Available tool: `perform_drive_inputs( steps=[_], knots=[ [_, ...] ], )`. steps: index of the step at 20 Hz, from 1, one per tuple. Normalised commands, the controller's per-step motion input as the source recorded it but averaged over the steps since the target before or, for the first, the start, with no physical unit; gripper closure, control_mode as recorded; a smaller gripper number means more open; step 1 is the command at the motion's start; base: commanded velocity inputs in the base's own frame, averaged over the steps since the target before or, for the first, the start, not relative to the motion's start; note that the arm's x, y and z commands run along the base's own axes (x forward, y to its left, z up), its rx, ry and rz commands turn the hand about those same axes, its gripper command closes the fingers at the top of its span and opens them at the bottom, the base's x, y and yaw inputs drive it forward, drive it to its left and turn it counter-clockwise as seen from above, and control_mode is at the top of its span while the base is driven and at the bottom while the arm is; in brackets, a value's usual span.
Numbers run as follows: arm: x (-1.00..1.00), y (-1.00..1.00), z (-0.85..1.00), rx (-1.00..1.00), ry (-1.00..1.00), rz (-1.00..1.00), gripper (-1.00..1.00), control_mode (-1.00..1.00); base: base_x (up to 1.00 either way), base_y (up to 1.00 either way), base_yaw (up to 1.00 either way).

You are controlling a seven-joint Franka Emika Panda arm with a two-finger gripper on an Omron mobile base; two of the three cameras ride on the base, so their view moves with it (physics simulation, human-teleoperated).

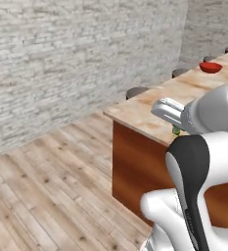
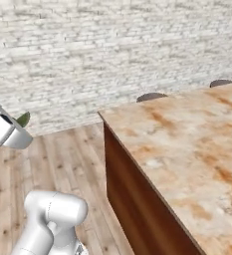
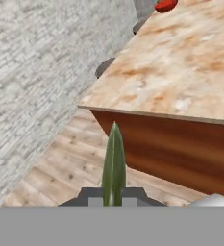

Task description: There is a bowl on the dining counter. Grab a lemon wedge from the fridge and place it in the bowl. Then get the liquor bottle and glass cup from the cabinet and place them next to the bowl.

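Observation:
A thin green lemon wedge (image 3: 114, 161) stands between my gripper's (image 3: 113, 196) dark fingertips, and the gripper is shut on it. In the left base view the wedge (image 1: 176, 130) peeks out under the hand, with the gripper (image 1: 174, 126) still short of the dining counter (image 1: 145, 115), over the floor. The right base view shows the gripper (image 2: 18, 125) at the far left, with the wedge (image 2: 23, 119) at its tip above the floor. The red bowl (image 1: 211, 67) sits far along the counter, and in the hand view the bowl (image 3: 165, 5) is at the top edge.
The counter (image 2: 187, 149) has a marbled orange top and brown wooden sides (image 3: 171, 144). Dark round stools (image 1: 136, 91) (image 2: 151, 96) stand along its far side by the brick wall (image 1: 61, 63). Wooden floor (image 1: 52, 196) lies open to the left.

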Motion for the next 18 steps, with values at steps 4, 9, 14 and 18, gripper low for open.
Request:
perform_drive_inputs(
  steps=[4,9,14,18],
  knots=[
    [0.00,0.00,0.00,0.00,0.00,0.00,1.00,1.00,0.91,0.25,-0.44],
    [0.00,0.00,0.00,0.00,0.00,0.00,1.00,1.00,0.85,0.38,-0.45],
    [0.00,0.00,0.00,0.00,0.00,0.00,1.00,1.00,0.85,0.53,-0.45],
    [0.00,0.00,0.00,0.00,0.00,0.00,1.00,1.00,0.83,0.66,-0.44]
  ],
)
